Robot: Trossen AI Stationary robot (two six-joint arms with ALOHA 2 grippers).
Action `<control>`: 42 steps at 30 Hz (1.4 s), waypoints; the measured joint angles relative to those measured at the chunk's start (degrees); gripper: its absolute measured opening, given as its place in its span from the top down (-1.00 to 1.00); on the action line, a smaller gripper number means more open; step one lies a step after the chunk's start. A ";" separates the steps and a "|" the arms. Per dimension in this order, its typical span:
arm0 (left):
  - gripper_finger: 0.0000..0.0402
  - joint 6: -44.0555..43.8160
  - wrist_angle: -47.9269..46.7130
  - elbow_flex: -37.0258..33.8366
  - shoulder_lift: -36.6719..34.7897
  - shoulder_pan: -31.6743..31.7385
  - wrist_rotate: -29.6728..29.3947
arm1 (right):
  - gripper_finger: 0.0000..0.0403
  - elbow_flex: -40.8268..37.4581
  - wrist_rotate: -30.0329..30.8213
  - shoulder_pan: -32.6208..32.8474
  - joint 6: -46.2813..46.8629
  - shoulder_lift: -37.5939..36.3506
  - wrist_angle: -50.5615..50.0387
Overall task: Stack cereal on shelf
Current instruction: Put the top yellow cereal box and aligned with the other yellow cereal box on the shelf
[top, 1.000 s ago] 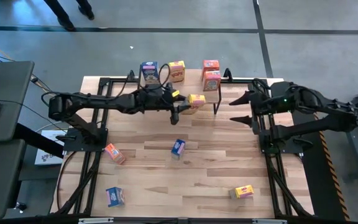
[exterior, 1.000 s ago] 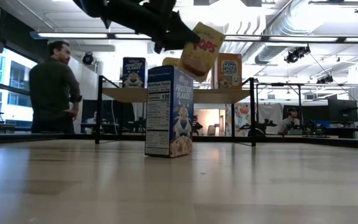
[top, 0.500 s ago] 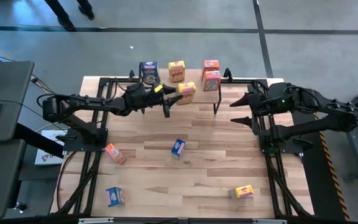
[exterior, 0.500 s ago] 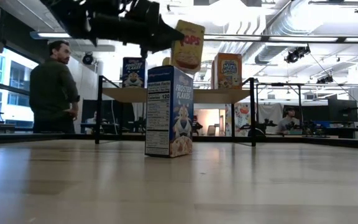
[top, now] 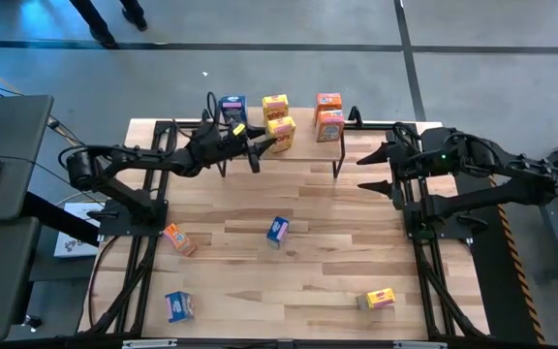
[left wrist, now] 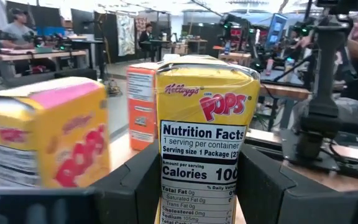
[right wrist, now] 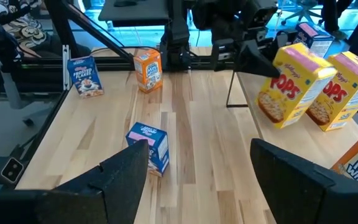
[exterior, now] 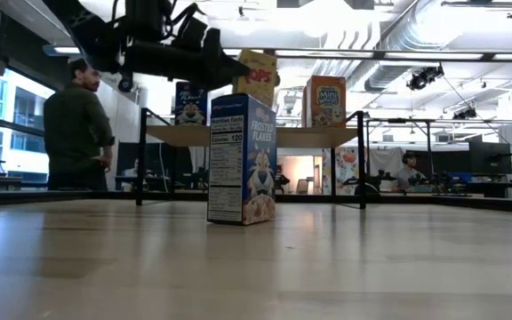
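The shelf stands at the table's far edge and carries a blue cereal box, a yellow one and two orange ones. My left gripper reaches level from the left, shut on another yellow cereal box over the shelf's front part. In the low view the box's bottom is hidden behind a blue box standing on the table. My right gripper hangs open at the right, nothing between its fingers. My left gripper pinches the yellow box's two wide faces between its fingers, about halfway up the box, with the narrow nutrition panel facing the wrist. The fingers come level from the table's left. The box stands nearly upright; whether its bottom rests on the shelf I cannot tell.
On the table lie an orange box, a blue box, another blue one and a yellow one. A person stands beyond the table's far side. Black frame rails run along both table sides.
My left gripper has carried the yellow box toward the table's far edge and a little left, levelling out. The box, tilted a second ago, now stands nearly upright by the yellow box on the shelf.
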 joint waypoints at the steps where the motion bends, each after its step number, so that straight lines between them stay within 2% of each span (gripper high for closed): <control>1: 0.19 0.01 0.00 0.00 0.00 0.45 -0.02 | -0.37 0.00 0.00 0.00 0.00 0.10 0.02; 12: 0.19 -2.02 -0.38 0.00 0.00 6.01 6.10 | -0.37 -0.02 0.07 0.00 -0.46 2.03 0.85; 20: 0.19 -2.00 -0.40 0.00 0.00 6.57 7.79 | -0.37 -0.04 5.25 -0.02 -0.48 3.68 2.49; 42: 0.19 -0.88 0.06 0.04 2.27 5.37 4.37 | -0.37 -0.04 5.33 -0.02 -0.46 4.71 3.32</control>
